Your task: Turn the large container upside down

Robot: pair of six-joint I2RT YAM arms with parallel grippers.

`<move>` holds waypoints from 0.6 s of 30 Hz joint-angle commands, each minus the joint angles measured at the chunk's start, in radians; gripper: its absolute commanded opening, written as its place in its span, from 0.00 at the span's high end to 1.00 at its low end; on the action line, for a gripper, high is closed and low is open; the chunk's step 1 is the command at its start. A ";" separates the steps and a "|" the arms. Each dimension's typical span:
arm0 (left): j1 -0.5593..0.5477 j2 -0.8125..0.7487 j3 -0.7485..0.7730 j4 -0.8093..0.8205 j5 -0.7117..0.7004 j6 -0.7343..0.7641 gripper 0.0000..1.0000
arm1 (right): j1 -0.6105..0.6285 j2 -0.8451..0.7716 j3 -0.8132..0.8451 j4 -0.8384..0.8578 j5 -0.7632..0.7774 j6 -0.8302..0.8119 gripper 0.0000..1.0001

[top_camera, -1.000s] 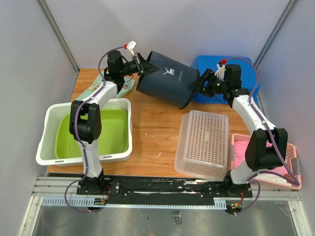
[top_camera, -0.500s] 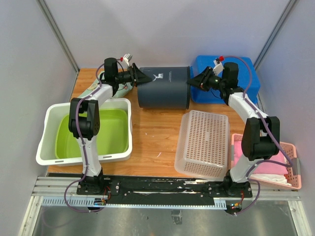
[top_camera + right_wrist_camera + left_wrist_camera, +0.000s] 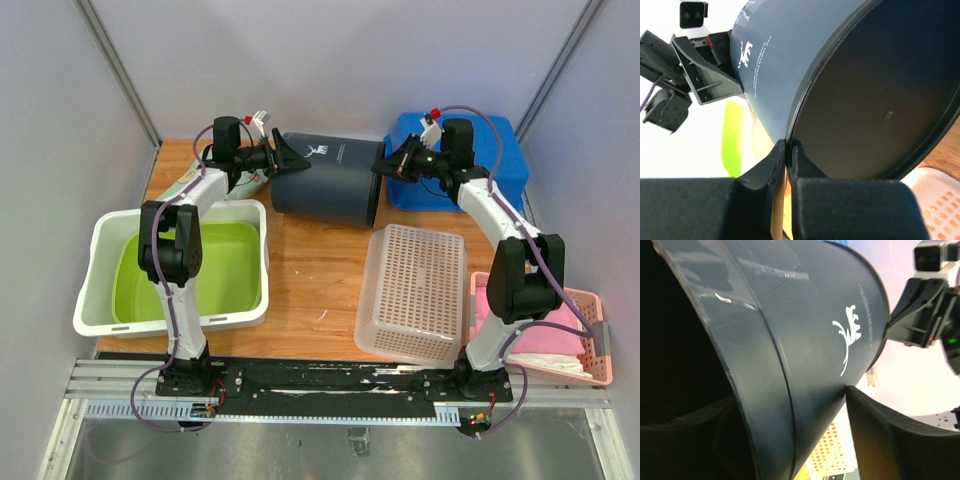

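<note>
Left end effector (image 3: pixel 284 158) opens at one end and right end effector (image 3: pixel 387 167) clamps the opposite end of the dark-blue cylindrical plastic container (image 3: pixel 330 182), sideways at 12 o'clock, for flipping.

My left arm (image 3: pixel 185 205) rises from its base, bends at the elbow and runs to the far side, with the wrist lying level and pointing right. My left gripper (image 3: pixel 284 157) is open over the rim of the container (image 3: pixel 325 180), one finger (image 3: pixel 685 435) inside the wall and the other outside it. My right arm (image 3: pixel 505 220) stretches far too, its wrist pointing left. My right gripper (image 3: pixel 386 167) has its fingers (image 3: pixel 765 170) pinched almost together on the edge of the base.
</note>
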 commanded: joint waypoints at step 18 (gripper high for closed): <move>0.041 -0.166 0.013 -0.387 -0.347 0.211 0.01 | 0.317 -0.130 0.415 -0.515 0.741 -0.582 0.99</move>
